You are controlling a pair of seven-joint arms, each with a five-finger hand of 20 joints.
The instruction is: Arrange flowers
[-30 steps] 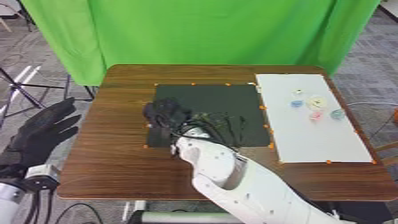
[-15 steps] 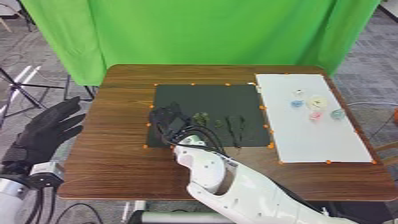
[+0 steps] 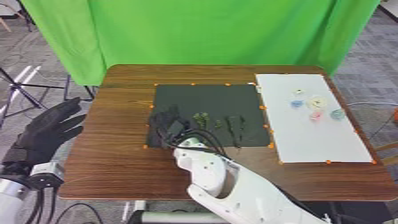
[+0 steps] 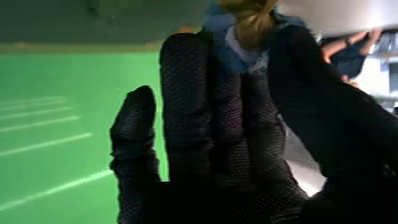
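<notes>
Over black mat point(image 3: 213, 97), lowers right hand point(image 3: 167, 124) since the earlier frame, baring green stems point(image 3: 235, 130) just beside. Opens its fingers; something blue and tan shows by them in the wrist view, but cannot tell whether it's held, or which way any bloom faces.

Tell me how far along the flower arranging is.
Apparently done: five flowers sit grouped on the white sheet, if that is the display area. In hand: the right hand is over the dark mat; something blue and tan shows by it in the wrist view, but I can't tell whether it's held. Probably left: the greenery on the mat.
</notes>
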